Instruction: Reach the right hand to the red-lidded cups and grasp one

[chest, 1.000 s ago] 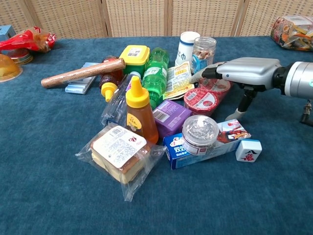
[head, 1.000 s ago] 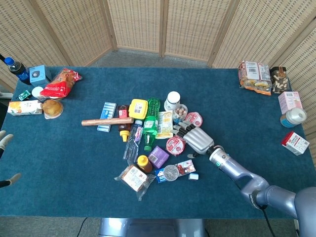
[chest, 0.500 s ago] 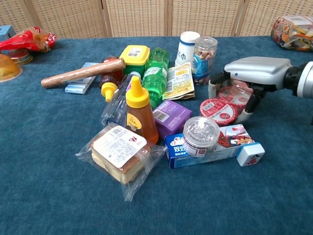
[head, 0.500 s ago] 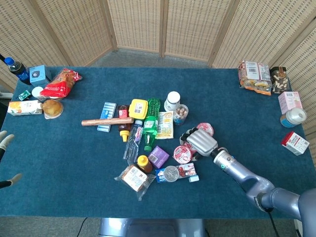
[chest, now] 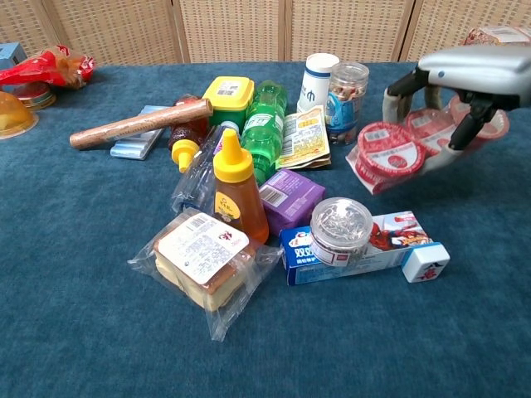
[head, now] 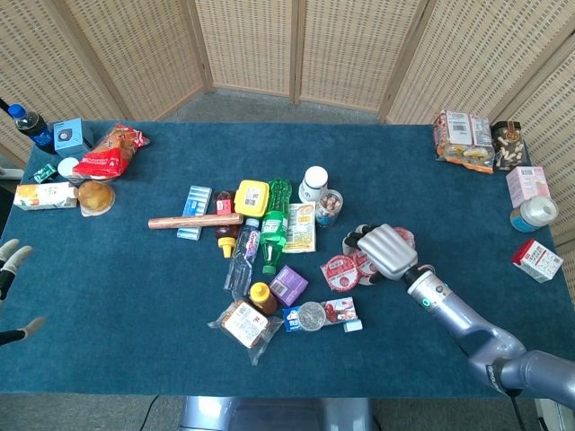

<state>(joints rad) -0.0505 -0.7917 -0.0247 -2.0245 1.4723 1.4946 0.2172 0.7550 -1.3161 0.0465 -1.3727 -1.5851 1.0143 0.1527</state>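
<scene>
The red-lidded cups [chest: 397, 148] are joined as a small cluster in clear wrap. My right hand [chest: 469, 70] grips them from above, fingers curled round the far side, and holds them tilted above the blue table [chest: 75, 274]. In the head view the right hand [head: 386, 249] is right of the central pile, with the cups [head: 344, 268] sticking out to its left. Only pale fingertips of my left hand [head: 11, 256] show at the left edge, spread apart and holding nothing.
Just below the lifted cups lie a clear round jar [chest: 340, 222], a blue box [chest: 357, 240] and a white tile [chest: 421, 262]. A nut jar [chest: 346, 91] and white bottle [chest: 316, 79] stand behind. Cartons [head: 537, 259] line the right edge.
My right hand closed over the red-lidded cups, then lifted them off the table and carried them up and to the right. The left hand barely moved.
</scene>
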